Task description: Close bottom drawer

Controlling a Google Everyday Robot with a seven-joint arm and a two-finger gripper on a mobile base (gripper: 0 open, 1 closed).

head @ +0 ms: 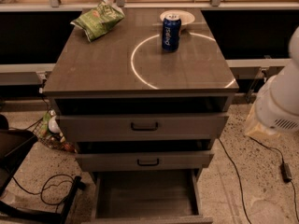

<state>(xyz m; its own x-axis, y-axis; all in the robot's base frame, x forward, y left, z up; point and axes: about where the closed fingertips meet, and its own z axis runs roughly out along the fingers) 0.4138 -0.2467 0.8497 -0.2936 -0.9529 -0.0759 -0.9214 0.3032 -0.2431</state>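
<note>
The bottom drawer point(145, 195) of the grey cabinet point(93, 73) stands pulled far out. Its wide grey tray is open to view and looks empty. Its front runs along the lower edge of the view, and the handle is cut off. The middle drawer point(145, 161) and top drawer point(142, 126) stick out a little, each with a black handle. My gripper is partly in view. It shows with the white arm point(280, 101) at the right edge, beside the cabinet's right side at the height of the top drawer, apart from it.
On the cabinet top stand a blue can point(171, 32), a green chip bag point(98, 20) and a white plate point(180, 17). A black cable point(233, 171) and adapter point(286, 171) lie on the floor at right. A black chair base point(18, 171) and cables are at left.
</note>
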